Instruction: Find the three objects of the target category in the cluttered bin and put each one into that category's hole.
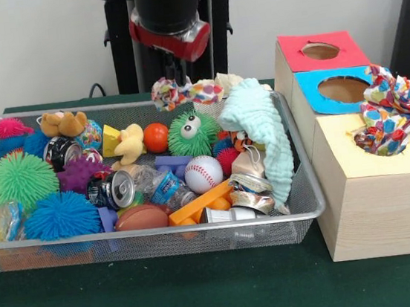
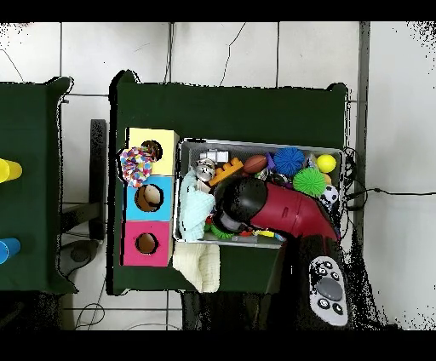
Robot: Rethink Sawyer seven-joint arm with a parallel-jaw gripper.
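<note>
A colourful patterned cloth (image 1: 183,93) hangs bunched at the far rim of the wire bin (image 1: 302,213), pinched in its middle by my gripper (image 1: 179,80), which is shut on it. A second patterned cloth (image 1: 391,112) (image 2: 134,165) sits stuffed in the hole of the yellow-topped box (image 1: 375,166) (image 2: 162,136). A mint green towel (image 1: 260,128) (image 2: 197,210) drapes over the bin's right end. In the overhead view my arm (image 2: 277,209) covers the bin's middle and hides the gripper.
Blue-topped (image 1: 308,81) and red-topped (image 1: 293,45) boxes with open holes stand behind the yellow one. The bin holds spiky balls, crushed cans, a baseball (image 1: 203,173), a football and blocks. A white cloth (image 2: 203,266) lies on the table beside the bin.
</note>
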